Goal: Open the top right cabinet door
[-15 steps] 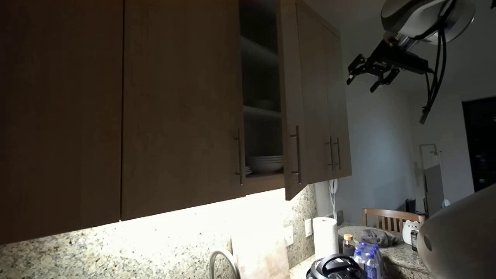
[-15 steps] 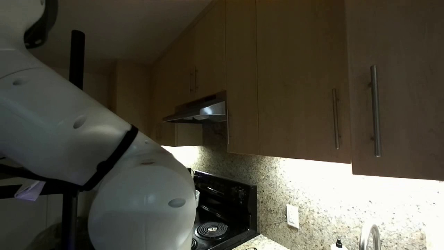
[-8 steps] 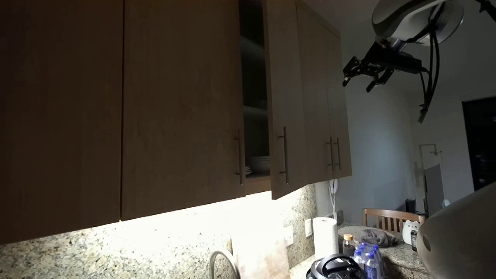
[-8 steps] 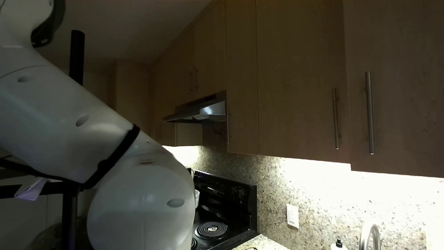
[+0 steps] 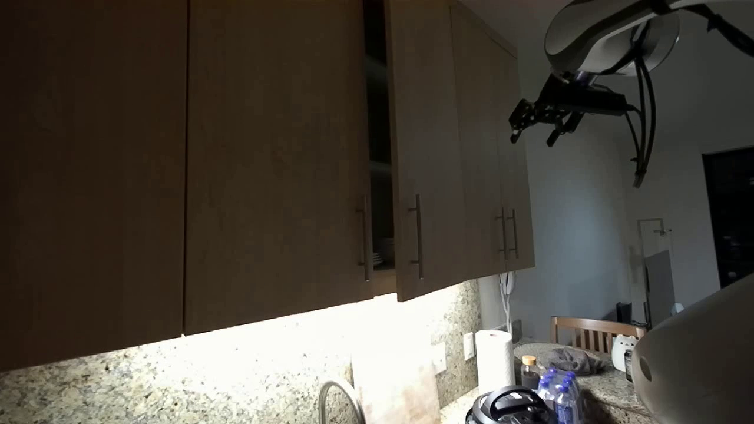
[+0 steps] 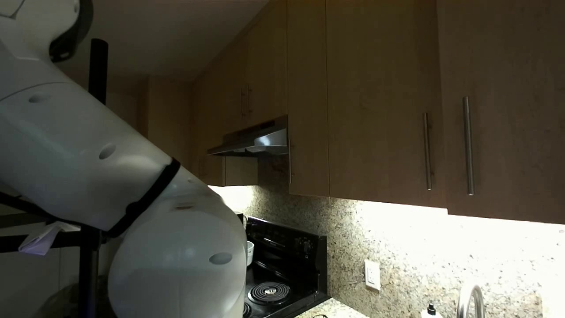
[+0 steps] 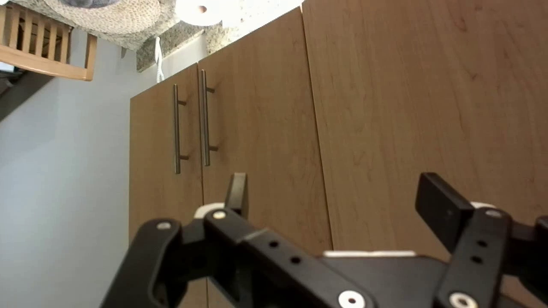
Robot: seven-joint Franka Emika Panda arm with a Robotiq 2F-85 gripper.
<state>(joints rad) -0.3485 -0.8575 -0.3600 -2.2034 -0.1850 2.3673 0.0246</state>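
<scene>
Door (image 5: pixel 430 147) stands ajar, handle (image 5: pixel 419 235) at its free edge, likely for leverage; gripper (image 7: pixel 337 194), 2 fingers (image 7: pixel 441 209) wide apart, empty, hangs clear, perhaps for swing room.

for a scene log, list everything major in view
Flat wooden cabinet doors with slim metal bar handles: at least seven, tan-brown, overhead, one ajar
Stacked dishes: several, pale, behind ajar door
Speckled stone backsplash: one, beige, below doors
Curved metal faucet: one, silvery, before backsplash
Coil stove: one, black, against backsplash
Metal range hood: one, silvery, above stove
Paper towel roll: one, white, on counter
Blue-capped plastic bottles: several, clear, near roll
Rounded handled item: one, black, before roll
Rumpled cloth: one, grey, beyond roll
Slatted wooden chair: one, brown, beyond cloth
Robot arm: one, white, before doors
Hand: one, black, open, at arm's end
</scene>
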